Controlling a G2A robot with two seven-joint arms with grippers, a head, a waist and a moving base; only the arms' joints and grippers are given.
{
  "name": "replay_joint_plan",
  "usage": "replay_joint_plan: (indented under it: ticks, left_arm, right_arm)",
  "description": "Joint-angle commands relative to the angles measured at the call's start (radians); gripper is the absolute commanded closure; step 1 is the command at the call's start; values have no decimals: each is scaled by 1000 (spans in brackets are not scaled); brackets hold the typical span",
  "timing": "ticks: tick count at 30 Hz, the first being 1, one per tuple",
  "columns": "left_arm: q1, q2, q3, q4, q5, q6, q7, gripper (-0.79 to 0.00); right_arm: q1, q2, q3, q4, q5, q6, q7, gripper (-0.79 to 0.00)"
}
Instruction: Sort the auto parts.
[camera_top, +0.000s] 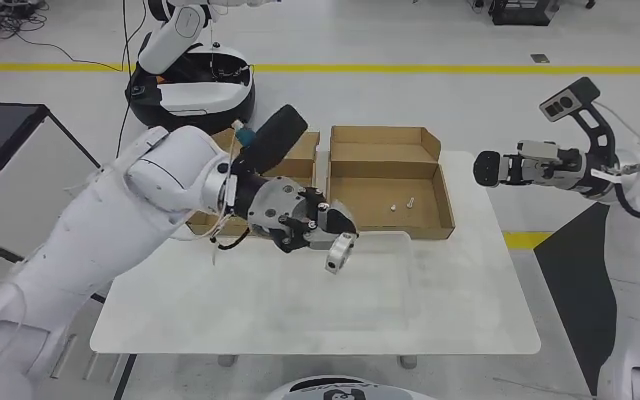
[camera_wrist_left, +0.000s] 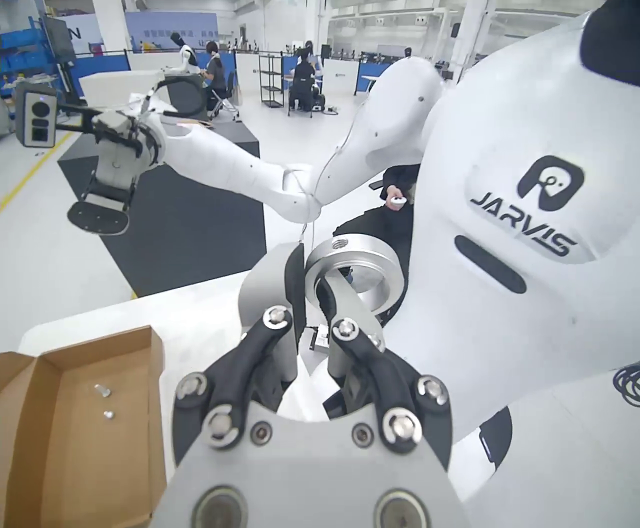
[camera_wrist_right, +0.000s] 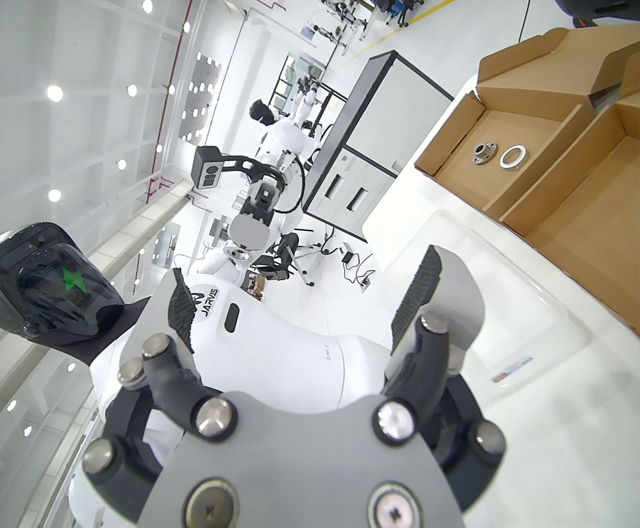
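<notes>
Over the far side of the clear tray (camera_top: 400, 300) on the table (camera_top: 470, 325), the left gripper (camera_wrist_left: 311, 280) is carrying a silver metal collar (camera_wrist_left: 372, 255) — its jaws are clamped on the collar's wall, one finger inside the bore and one outside. Off the table's side, the right gripper (camera_wrist_right: 305, 295) is hanging idle, its jaws wide apart with nothing between them. Two cardboard boxes are sitting side by side just behind the tray: the right-hand box (camera_top: 443, 205) is holding two small bolts (camera_top: 402, 204), while the left-hand box (camera_wrist_right: 540, 135) is holding a flanged hub (camera_wrist_right: 482, 152) and a flat ring (camera_wrist_right: 514, 156). The step in hand looks to be the carry, with the part gripped and not yet dropped. Judging by what is lying in each box, the collar is probably heading for the left-hand box with the other round parts. That calls for swinging the left gripper over that box's front wall, lowering inside, and only then opening the jaws — so the collar is not rolling away or catching the cardboard edge.
</notes>
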Motion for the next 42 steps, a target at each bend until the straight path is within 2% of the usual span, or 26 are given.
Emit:
replay_joint_plan:
  ticks: [1,11,23,30,34,42]
  left_arm:
    - [3,0,-5,-10,-27,0,-1,0]
    - [32,-26,-45,-43,-132,0,-1,0]
    - [32,-26,-45,-43,-132,0,-1,0]
    - [91,-37,-96,-61,-161,0,141,0]
    - [126,-51,-131,-75,-224,0,191,0]
    - [196,-102,-211,-101,-428,0,174,0]
  right_arm:
    - [0,0,0,0,0,0,0,-785]
    - [0,0,0,0,0,0,0,-785]
    - [0,0,0,0,0,0,0,-785]
    - [0,0,0,0,0,0,0,-785]
    - [0,0,0,0,0,0,0,-785]
    - [0,0,0,0,0,0,0,-785]
